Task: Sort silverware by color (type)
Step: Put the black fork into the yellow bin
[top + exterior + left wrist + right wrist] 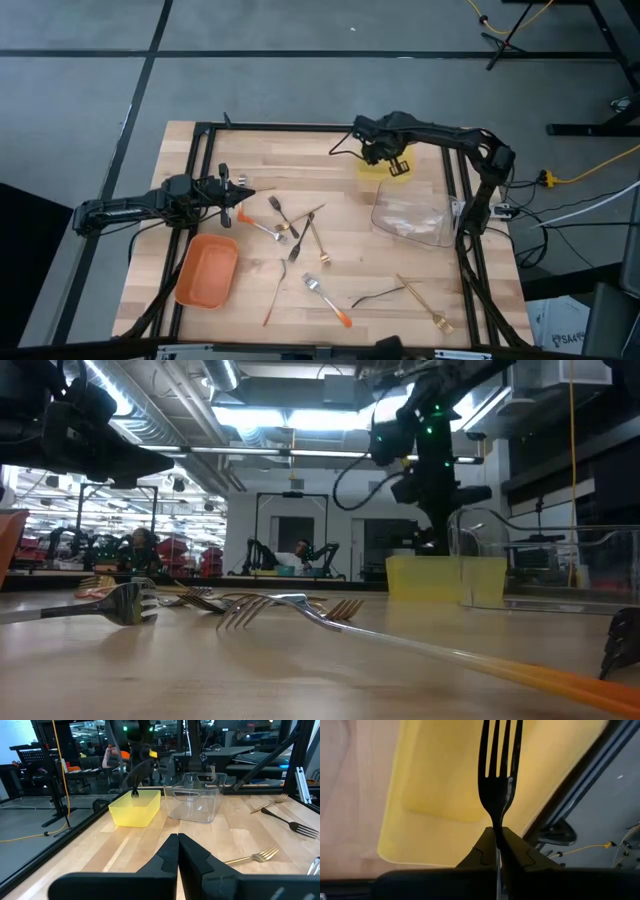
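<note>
The right gripper (498, 836) is clenched on a black fork (498, 767), its fingers pinching the neck so the tines stick out ahead of them. In the high view this gripper (397, 163) hangs over the yellow tray (378, 170) at about one o'clock from the table's centre, and the left wrist view shows the fork (135, 793) pointing tines-down above the tray (135, 808), at about the level of its rim; whether it touches the tray cannot be told. Just beside the yellow tray, toward three o'clock, sits the clear tray (410, 218).

The left gripper (232, 196) waits at about nine o'clock, above the table, its fingers (169, 854) pressed together on nothing. Directly below it, toward seven o'clock, lies the orange tray (208, 270).

The rest of the silverware is spread over the wooden table (340, 160) between centre and six o'clock. Near the left gripper a cluster lies together: a dark fork (281, 213), an orange-handled utensil (256, 225), and a gold fork (318, 241) crossing another dark fork (301, 240). Farther toward six o'clock lie a thin orange-handled utensil (276, 293) and an orange-handled silver fork (327, 300). At about five o'clock a dark fork (378, 295) lies near a long gold fork (423, 302).
</note>
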`<action>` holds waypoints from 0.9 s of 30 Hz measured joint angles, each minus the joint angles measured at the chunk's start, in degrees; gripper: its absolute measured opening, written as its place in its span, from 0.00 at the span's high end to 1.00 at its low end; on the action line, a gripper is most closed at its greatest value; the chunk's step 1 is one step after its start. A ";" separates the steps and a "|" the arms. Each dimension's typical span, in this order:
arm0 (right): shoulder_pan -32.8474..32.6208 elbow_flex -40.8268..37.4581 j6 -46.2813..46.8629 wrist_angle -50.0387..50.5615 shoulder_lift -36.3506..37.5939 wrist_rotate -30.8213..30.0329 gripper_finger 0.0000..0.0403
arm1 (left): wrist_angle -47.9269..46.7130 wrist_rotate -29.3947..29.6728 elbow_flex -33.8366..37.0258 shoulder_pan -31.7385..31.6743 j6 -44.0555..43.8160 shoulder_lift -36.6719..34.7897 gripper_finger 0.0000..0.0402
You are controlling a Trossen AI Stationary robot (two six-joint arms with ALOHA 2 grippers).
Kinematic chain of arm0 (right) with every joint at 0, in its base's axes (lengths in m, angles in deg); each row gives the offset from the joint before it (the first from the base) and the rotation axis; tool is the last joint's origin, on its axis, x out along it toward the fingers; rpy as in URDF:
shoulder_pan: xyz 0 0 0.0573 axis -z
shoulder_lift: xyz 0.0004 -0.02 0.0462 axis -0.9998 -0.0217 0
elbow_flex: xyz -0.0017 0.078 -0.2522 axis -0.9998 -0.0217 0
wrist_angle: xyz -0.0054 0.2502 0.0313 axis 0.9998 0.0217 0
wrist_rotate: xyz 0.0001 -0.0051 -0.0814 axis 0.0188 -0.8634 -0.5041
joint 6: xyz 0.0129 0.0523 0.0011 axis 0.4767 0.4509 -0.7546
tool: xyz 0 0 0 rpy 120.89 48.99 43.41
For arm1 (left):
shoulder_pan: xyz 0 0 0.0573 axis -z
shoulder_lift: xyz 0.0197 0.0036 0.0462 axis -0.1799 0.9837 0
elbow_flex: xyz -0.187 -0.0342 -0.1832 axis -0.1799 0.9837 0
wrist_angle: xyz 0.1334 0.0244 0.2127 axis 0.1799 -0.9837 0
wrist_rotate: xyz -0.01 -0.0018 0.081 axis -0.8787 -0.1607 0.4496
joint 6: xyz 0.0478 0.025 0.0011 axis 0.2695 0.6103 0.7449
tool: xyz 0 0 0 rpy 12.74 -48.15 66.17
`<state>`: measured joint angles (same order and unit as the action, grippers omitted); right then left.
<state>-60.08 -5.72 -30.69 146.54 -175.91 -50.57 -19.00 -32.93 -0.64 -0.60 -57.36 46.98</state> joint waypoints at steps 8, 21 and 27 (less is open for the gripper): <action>0.25 -5.13 -4.64 -7.39 0.00 1.74 1.00 | 0.00 0.00 0.00 0.02 0.00 -0.02 1.00; 0.25 -9.62 -5.96 -16.21 0.22 7.81 1.00 | -0.01 0.00 0.00 0.02 0.01 0.00 1.00; 0.25 -9.71 -5.96 -16.45 0.21 8.58 1.00 | 0.00 0.02 0.00 0.02 0.00 0.00 1.00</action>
<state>-59.83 -15.43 -36.65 130.08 -175.70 -41.99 -19.01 -32.91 -0.64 -0.57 -57.36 46.98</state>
